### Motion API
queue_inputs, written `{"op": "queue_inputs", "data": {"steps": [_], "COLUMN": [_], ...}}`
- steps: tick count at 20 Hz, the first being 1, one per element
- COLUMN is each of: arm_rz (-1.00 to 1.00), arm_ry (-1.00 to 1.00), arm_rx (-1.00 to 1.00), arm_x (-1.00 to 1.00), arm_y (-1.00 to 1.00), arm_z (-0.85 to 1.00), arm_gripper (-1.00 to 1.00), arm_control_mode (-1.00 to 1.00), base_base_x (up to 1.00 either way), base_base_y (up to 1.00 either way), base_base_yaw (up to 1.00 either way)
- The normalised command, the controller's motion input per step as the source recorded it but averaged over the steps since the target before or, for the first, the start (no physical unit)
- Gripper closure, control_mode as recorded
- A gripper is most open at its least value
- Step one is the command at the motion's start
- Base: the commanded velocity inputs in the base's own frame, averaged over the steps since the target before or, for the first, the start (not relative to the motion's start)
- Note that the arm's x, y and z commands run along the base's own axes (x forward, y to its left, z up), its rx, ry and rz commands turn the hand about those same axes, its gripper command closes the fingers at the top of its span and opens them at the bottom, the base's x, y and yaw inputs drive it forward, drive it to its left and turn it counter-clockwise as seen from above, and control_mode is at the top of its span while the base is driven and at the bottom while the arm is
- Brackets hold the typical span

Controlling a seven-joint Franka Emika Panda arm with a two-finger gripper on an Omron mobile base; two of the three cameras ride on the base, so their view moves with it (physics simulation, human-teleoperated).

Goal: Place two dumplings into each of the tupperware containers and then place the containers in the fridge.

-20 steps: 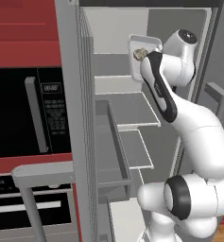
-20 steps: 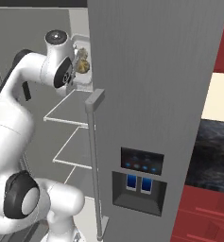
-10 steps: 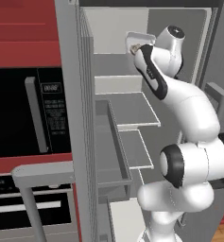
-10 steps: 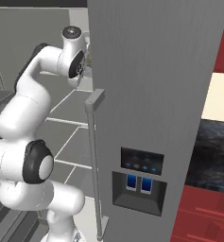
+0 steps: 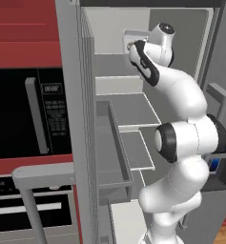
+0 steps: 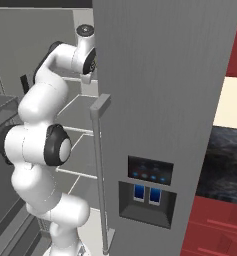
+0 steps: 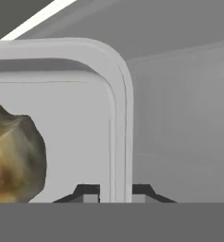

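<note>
The gripper (image 7: 116, 196) pinches the wall of a container (image 7: 118, 118), one finger on each side, high inside the open fridge (image 5: 133, 109); a dumpling (image 7: 14, 156) lies in the container

To your left in the left base view you have a black microwave (image 5: 28, 116) built into the wall, with a vertical grey handle (image 5: 33, 114) beside its dark door and a small control panel (image 5: 52, 109) just right of that handle. Red cabinet fronts (image 5: 24, 33) sit above it, and a red band runs directly under it. Below, you can see a black oven (image 5: 33, 214) with a horizontal grey bar handle (image 5: 43, 174) across its top. In the right base view, look to the far right for a pale cream wall panel (image 6: 230, 102), a dark speckled counter surface (image 6: 225, 162) beneath it, and red drawer fronts (image 6: 215, 227) lower down
</note>
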Motion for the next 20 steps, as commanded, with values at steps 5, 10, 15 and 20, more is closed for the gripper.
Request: {"op": "queue_inputs", "data": {"steps": [5, 10, 15, 20], "arm_rz": [0.00, 0.00, 0.00, -0.01], "arm_ry": [0.00, -0.01, -0.05, -0.14], "arm_rx": [0.00, 0.00, 0.00, -0.02], "arm_x": [0.60, 0.36, 0.28, 0.10], "arm_y": [0.00, 0.00, 0.00, 0.00], "arm_z": [-0.19, 0.00, 0.00, 0.00], "arm_gripper": [1.00, 1.00, -1.00, -1.00], "arm_control_mode": [-1.00, -1.00, -1.00, -1.00], "base_base_x": [0.00, 0.00, 0.00, 0.00], "base_base_y": [0.00, 0.00, 0.00, 0.00], "base_base_yaw": [0.00, 0.00, 0.00, 0.00]}}
